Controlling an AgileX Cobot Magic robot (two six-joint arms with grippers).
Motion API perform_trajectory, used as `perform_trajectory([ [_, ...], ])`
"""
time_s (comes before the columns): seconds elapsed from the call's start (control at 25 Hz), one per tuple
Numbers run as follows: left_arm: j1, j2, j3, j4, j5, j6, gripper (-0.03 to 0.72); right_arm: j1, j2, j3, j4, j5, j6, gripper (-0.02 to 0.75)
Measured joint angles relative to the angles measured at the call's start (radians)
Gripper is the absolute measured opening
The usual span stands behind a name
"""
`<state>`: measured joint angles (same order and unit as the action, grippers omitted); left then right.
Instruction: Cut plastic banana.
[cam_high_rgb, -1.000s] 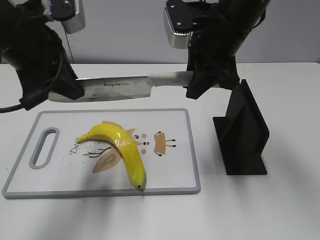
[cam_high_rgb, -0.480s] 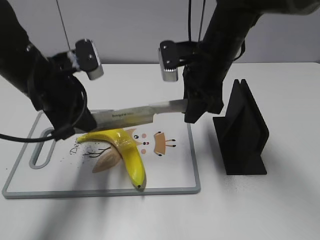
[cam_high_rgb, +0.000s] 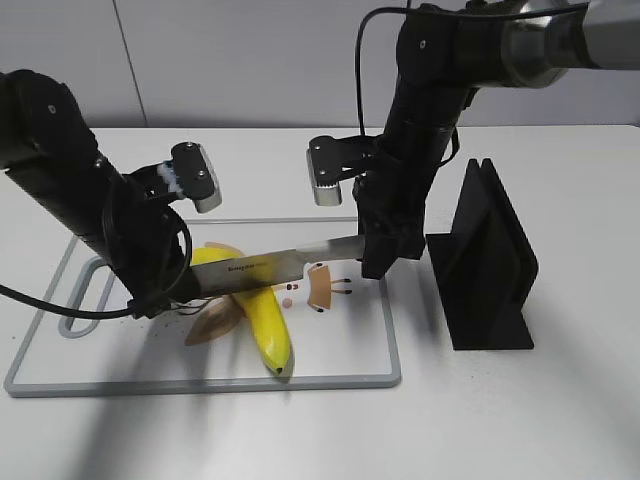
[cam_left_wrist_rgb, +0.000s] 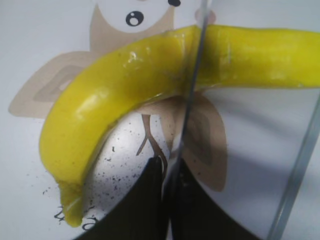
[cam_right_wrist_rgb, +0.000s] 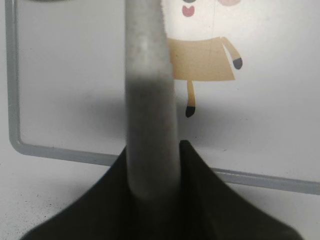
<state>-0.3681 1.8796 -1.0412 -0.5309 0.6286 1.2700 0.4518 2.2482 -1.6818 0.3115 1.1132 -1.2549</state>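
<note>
The plastic banana lies bright yellow and curved on the white cutting board. A long kitchen knife lies across its middle, the blade touching it. My left gripper is shut on the blade's tip end at the left. My right gripper is shut on the handle end at the right. In the left wrist view the thin blade crosses the banana at its bend, above my fingers. In the right wrist view my jaws clamp the grey knife over the board's rim.
A black knife stand stands on the white table to the right of the board, close to my right arm. The board has a handle slot at its left end and printed cartoon figures.
Both arms have come down with the knife. The blade dropped from well above the board onto the banana's middle. The banana has stayed in place.
</note>
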Motion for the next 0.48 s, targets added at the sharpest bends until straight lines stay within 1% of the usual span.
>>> perform_trajectory([
  [0.2,0.0,-0.054,-0.001,0.016,0.032,-0.004,0.02,0.004,-0.039,-0.012,-0.008,0.038,0.014,0.175],
  [0.32,0.0,-0.131,-0.047,0.048,0.136,-0.013,0.016,0.004,-0.115,-0.015,-0.003,0.081,0.022,0.172],
  [0.48,0.0,-0.233,-0.114,0.062,0.27,-0.019,0.01,0.006,-0.229,-0.02,0.001,0.108,0.028,0.169],
])
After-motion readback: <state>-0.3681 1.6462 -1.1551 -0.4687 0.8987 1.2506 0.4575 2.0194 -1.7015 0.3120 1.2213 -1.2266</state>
